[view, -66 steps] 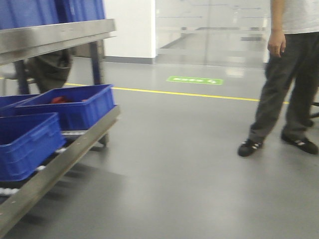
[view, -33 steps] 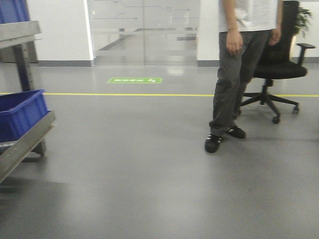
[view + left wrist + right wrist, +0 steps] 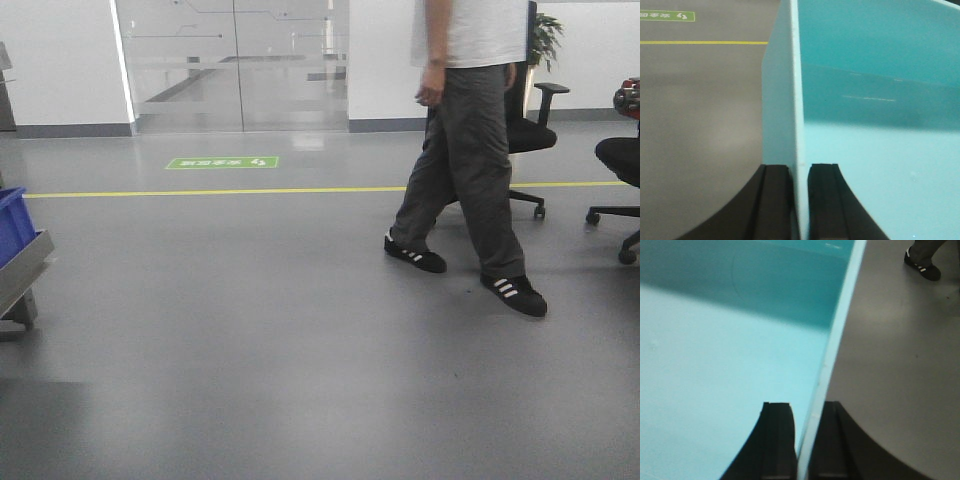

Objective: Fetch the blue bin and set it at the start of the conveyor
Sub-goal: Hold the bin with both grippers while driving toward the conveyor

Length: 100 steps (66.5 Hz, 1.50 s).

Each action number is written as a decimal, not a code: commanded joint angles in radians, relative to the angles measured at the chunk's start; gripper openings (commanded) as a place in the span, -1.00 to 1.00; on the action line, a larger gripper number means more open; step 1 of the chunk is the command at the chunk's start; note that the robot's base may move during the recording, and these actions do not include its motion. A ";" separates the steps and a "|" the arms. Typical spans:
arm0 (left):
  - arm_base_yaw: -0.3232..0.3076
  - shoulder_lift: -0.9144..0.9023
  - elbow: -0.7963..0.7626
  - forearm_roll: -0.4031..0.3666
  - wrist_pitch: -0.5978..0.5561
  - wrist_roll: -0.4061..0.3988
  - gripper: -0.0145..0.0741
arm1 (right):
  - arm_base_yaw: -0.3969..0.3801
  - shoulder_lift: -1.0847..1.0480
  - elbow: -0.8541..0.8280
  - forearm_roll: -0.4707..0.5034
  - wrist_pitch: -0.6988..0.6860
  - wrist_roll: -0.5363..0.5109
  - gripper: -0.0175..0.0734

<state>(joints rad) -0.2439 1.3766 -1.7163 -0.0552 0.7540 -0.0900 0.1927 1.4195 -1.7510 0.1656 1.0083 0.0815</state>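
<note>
Front view has swung right since a second ago. The rack (image 3: 22,270) and its dark blue bin (image 3: 12,225) are down to a sliver at the left edge. The person (image 3: 470,150) is now mid-stride ahead-right, with an office chair (image 3: 530,130) behind him. A yellow line (image 3: 250,190) crosses the grey floor (image 3: 250,350).

My left gripper (image 3: 799,167) is clenched on the blue bin (image 3: 880,100) side wall, one finger outside, one inside. My right gripper (image 3: 808,405) is clamped on the opposite wall the same way. The bin is held between my two arms, with floor showing past each wall.
</note>
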 commanded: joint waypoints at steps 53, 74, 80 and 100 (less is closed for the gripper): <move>0.005 -0.017 -0.012 0.024 -0.072 0.000 -0.92 | -0.010 -0.011 -0.010 -0.067 -0.006 -0.027 -0.95; 0.005 -0.017 -0.012 0.024 -0.072 0.000 -0.92 | -0.010 -0.011 -0.010 -0.067 -0.006 -0.027 -0.95; 0.005 -0.017 -0.012 0.024 -0.072 0.000 -0.92 | -0.010 -0.011 -0.010 -0.067 -0.006 -0.027 -0.95; 0.005 -0.017 -0.012 0.024 -0.072 0.000 -0.92 | -0.010 -0.011 -0.010 -0.067 -0.008 -0.027 -0.95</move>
<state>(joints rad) -0.2462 1.3766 -1.7163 -0.0534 0.7532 -0.0900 0.1927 1.4195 -1.7510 0.1656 1.0083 0.0815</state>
